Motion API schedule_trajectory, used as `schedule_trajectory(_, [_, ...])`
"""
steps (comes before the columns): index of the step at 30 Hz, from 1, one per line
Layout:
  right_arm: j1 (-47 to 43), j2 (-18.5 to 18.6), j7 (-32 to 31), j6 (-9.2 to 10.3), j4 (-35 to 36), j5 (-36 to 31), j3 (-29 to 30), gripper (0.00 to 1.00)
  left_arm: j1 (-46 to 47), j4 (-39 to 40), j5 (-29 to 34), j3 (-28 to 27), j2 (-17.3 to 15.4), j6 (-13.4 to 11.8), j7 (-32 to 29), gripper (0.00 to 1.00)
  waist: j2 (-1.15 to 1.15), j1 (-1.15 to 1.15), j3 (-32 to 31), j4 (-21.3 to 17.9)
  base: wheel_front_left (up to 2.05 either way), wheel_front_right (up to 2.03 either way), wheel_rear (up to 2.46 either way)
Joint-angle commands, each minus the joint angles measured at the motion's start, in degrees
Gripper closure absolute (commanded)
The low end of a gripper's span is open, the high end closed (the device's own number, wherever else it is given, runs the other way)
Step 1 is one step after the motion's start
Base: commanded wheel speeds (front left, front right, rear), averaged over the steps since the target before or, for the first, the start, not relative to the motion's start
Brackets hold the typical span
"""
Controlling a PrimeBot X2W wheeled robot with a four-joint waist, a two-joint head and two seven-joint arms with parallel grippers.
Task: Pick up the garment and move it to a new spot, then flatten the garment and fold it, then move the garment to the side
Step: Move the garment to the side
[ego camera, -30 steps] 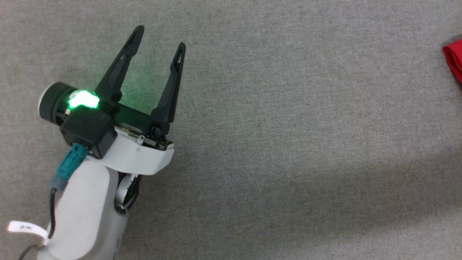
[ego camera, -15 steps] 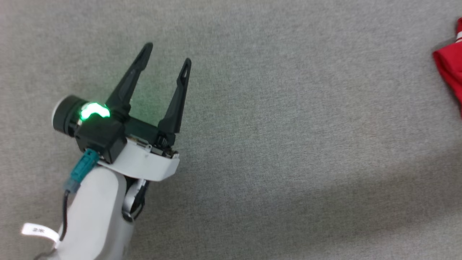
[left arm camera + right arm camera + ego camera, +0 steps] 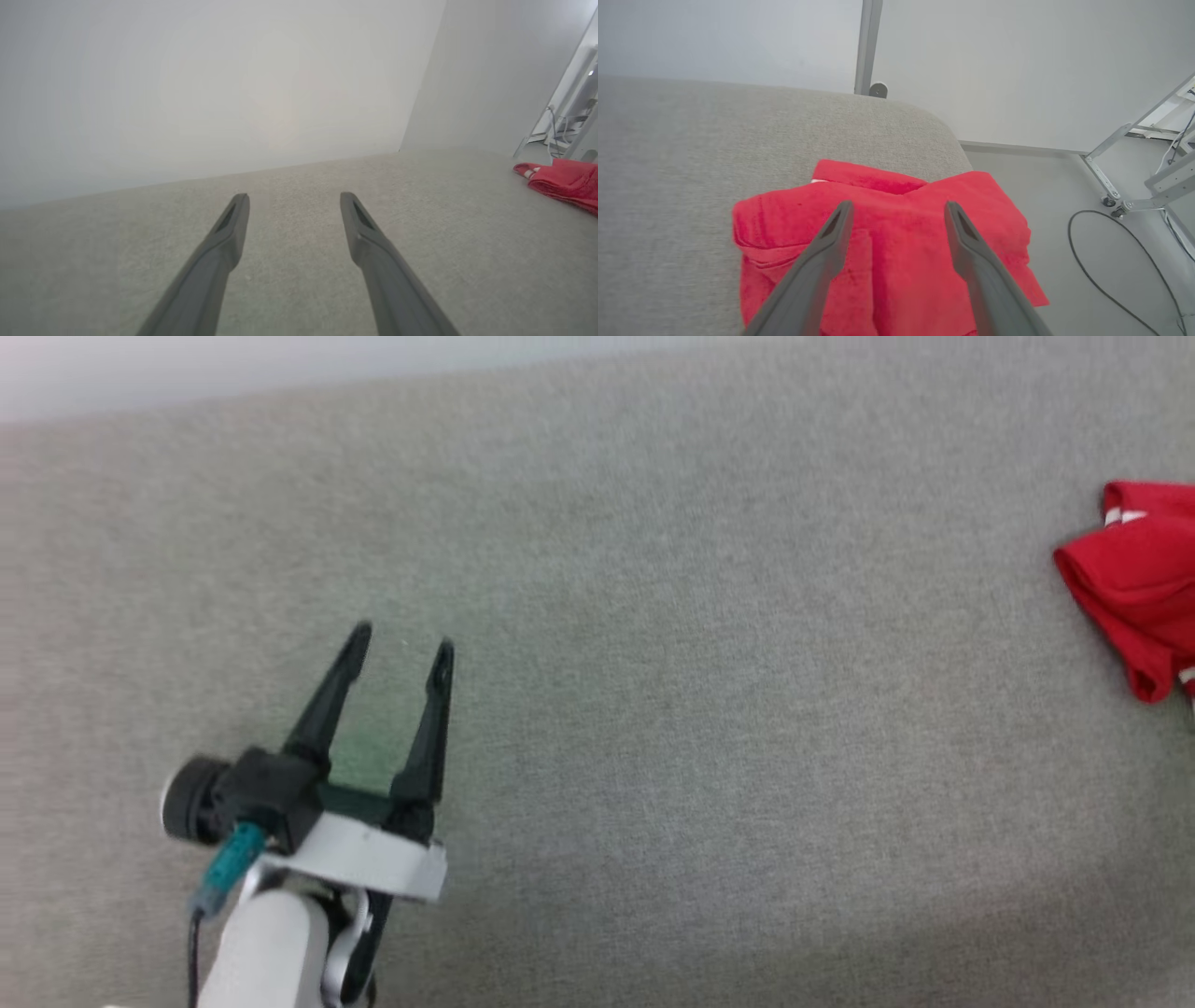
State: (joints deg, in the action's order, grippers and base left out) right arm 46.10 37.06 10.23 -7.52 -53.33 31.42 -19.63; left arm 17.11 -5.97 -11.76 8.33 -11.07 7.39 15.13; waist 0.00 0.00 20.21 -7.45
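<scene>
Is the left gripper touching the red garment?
Apart. Head view shows the left gripper at lower left, the garment at the right edge, bare grey surface between them.

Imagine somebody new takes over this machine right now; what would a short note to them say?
Left gripper: jaws open, empty, over bare grey surface.
Right gripper: jaws open, poised over the garment, gripping nothing.
Garment: bunched in a folded bundle at the surface's right end, near its rounded corner; one edge seems to overhang.
Done: it looks folded and set aside.
To do: probably only pulling the arms back; check the fold is tidy.
</scene>
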Motion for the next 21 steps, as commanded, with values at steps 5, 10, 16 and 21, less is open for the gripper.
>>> schedule_trajectory(5, [-5.34,-4.23,2.35,0.06,2.73,2.31,-2.22,0.0,-4.64,-3.53,-0.48,-2.09,1.06,0.14,-0.03,0.0,0.0,0.0,-7.73,4.4,0.0,0.0,0.0])
schedule_trajectory(10, [-10.67,-8.61,3.88,0.06,4.51,4.31,-2.71,0.0,-8.0,-5.62,-0.7,-4.1,2.09,0.14,-0.03,0.0,0.0,0.0,-12.17,6.93,0.0,0.0,0.0])
schedule_trajectory(16, [-15.6,-12.01,4.6,0.06,6.93,4.72,-3.98,0.0,-11.12,-7.27,-0.19,-5.44,3.05,0.14,-0.03,0.0,0.0,0.0,-16.18,9.67,0.0,0.0,0.0])
schedule_trajectory(21, [-16.85,-13.39,4.87,0.06,9.97,3.81,-3.03,0.0,-12.04,-7.49,0.22,-6.4,2.87,0.14,-0.03,0.0,0.0,0.0,-17.22,11.11,0.0,0.0,0.0])
